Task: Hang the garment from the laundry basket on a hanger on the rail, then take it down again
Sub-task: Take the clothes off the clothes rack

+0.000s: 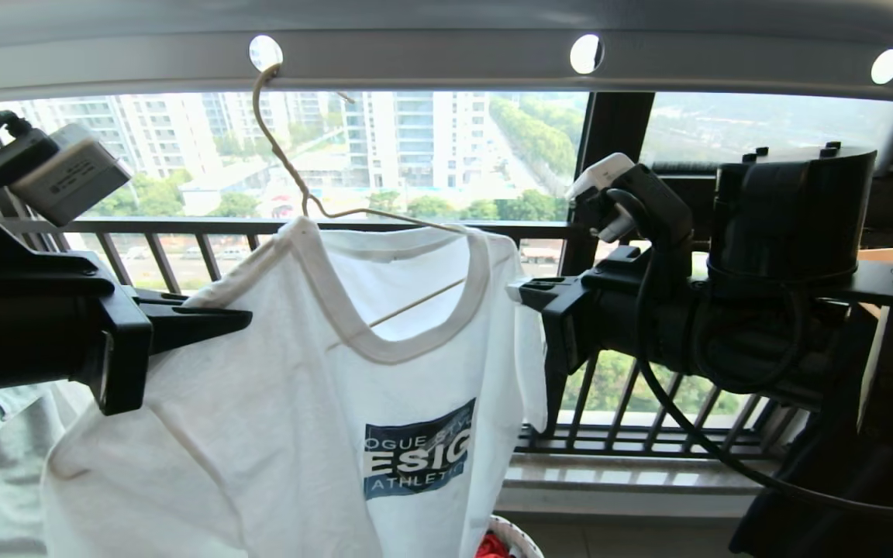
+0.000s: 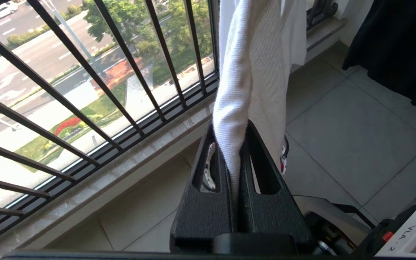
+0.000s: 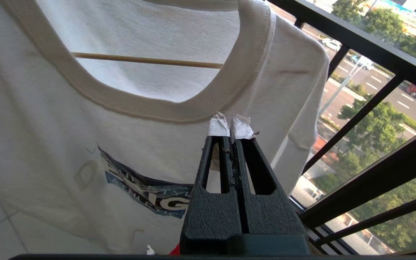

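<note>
Wide grey metal rail (image 1: pixel 446 54) with 4 round holes, across the top of the head view. Below it, filling the lower centre and left, a white T-shirt (image 1: pixel 284 403) with a navy-and-white lettered logo on its chest, draped on a thin cream wire hanger (image 1: pixel 291 167); hanger hook through the 2nd hole from the left, long neck slanting down to the collar, lower bar visible inside the neck opening. Behind, a black balcony railing (image 1: pixel 183 226) with vertical bars.

At the left edge, mid-height, left gripper (image 1: pixel 241 318), fingers (image 2: pixel 262 169) clamped on a fold of the T-shirt's white cloth. At centre right, right gripper (image 1: pixel 515 290) by the shirt's sleeve edge, tape-tipped fingers (image 3: pixel 218 127) pressed together with nothing between them, just in front of the collar.

At the bottom edge, right of centre, a sliver of white basket rim (image 1: pixel 520 536) with a bit of red cloth (image 1: pixel 493 547) inside.
</note>
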You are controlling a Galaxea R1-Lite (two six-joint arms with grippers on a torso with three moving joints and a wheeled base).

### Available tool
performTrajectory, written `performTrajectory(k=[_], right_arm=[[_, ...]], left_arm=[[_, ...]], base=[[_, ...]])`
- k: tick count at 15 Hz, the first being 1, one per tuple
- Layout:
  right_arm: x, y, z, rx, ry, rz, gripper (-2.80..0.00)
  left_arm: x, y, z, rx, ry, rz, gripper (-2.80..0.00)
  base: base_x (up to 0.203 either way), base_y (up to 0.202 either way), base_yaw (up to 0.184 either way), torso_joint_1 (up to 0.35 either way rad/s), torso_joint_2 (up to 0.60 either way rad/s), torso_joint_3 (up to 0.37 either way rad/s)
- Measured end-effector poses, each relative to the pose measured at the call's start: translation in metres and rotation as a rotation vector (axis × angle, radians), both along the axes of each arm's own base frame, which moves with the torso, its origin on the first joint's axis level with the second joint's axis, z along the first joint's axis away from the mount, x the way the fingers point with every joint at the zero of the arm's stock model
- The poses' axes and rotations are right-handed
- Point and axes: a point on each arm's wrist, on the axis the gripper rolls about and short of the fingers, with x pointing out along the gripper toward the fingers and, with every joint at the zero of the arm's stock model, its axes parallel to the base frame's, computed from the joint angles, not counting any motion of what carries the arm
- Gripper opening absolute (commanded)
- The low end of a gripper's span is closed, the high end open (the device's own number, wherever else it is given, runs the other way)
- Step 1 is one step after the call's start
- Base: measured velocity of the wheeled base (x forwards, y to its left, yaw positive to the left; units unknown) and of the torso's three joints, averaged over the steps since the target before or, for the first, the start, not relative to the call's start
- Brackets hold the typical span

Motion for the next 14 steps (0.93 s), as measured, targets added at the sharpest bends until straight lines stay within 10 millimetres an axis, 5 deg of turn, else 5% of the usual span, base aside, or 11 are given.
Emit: performTrajectory(k=[2, 3, 14], right_arm=[[0.008, -0.011, 0.004, 0.003, -0.017, 0.029, -2.8], [0.011, -0.015, 0.005, -0.014, -0.037, 0.046, 0.0], [0.063, -0.02, 0.01, -0.056, -0.139, 0.272, 0.0]], left_arm=[[0.015, -0.001, 0.0, -0.002, -0.03, 0.02, -2.8], [0.02, -0.001, 0.002, -0.006, -0.053, 0.028, -2.8], [0.023, -0.001, 0.003, -0.011, -0.053, 0.037, -2.8]], base=[[0.0, 0.0, 0.0, 0.0, 0.0, 0.0], [0.0, 0.0, 0.0, 0.0, 0.0, 0.0], [0.0, 0.0, 0.0, 0.0, 0.0, 0.0]])
